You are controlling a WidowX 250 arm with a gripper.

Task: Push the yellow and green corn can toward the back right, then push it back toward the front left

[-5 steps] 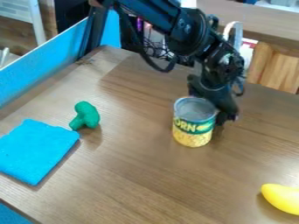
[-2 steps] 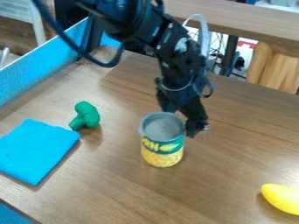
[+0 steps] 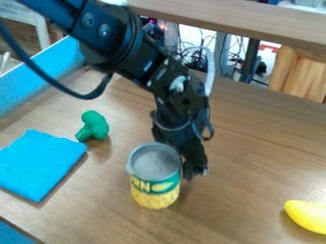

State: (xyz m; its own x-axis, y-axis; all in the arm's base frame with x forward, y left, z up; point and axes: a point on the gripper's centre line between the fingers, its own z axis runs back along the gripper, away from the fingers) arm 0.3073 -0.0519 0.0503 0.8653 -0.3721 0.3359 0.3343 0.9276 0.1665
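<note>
- Brown wood-grain tabletop [image 3: 229, 209] under blue cloth [image 3: 38, 164]; blue side panel [image 3: 47, 69] beyond cloth, tangled cables [image 3: 194, 57] much farther back.
- Green toy broccoli [image 3: 94, 126] near cloth's upper-right corner; yellow toy [image 3: 307, 217] well right of cloth, view's edge.
- Corn can [image 3: 155, 183] right of cloth, apart from it; upright, long axis vertical, grey top up, label partly facing camera.
- Gripper [image 3: 183, 159] right of cloth, fingers just beside can, on its far right side.
</note>
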